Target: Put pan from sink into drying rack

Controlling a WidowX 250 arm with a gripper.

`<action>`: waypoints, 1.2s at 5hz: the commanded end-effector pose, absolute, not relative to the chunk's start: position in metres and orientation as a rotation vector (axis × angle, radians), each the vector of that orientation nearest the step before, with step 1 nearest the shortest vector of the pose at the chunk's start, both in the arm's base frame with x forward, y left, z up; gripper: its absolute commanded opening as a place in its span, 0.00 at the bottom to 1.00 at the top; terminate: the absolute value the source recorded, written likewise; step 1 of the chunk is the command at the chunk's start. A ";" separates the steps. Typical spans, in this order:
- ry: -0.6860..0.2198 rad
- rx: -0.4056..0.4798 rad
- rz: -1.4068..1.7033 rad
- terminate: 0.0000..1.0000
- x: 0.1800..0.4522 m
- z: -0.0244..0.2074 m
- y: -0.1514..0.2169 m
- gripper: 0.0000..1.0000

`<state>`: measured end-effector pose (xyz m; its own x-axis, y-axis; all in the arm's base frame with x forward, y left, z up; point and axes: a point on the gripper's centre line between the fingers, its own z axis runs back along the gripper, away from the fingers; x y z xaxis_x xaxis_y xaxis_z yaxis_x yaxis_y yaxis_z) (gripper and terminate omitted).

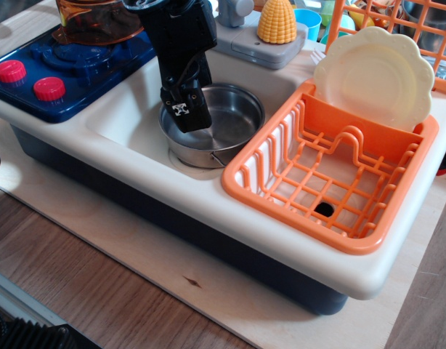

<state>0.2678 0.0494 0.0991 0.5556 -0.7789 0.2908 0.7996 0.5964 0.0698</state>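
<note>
The pan, a small shiny steel pot, stands in the white sink against its right side, next to the drying rack. My gripper reaches down from the upper left, and its black fingers sit over the pan's left rim, tips down at the rim. The fingers are seen side-on, one in front of the other, so I cannot tell how far apart the jaws stand. The orange drying rack sits to the right of the pan. Its front compartment has nothing in it.
A cream scalloped plate leans in the rack's back slot. A navy stove with red knobs and an orange translucent pot stand at the left. A grey faucet base with a toy corn is behind the sink. An orange wire basket is at the back right.
</note>
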 end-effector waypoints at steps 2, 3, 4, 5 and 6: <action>-0.355 -0.093 -1.081 0.00 0.257 0.101 0.056 1.00; -0.375 -0.112 -1.112 0.00 0.258 0.090 0.055 1.00; -0.395 -0.108 -1.124 0.00 0.258 0.078 0.049 1.00; -0.411 -0.093 -1.125 0.00 0.256 0.068 0.047 1.00; -0.425 -0.072 -1.111 0.00 0.253 0.052 0.044 1.00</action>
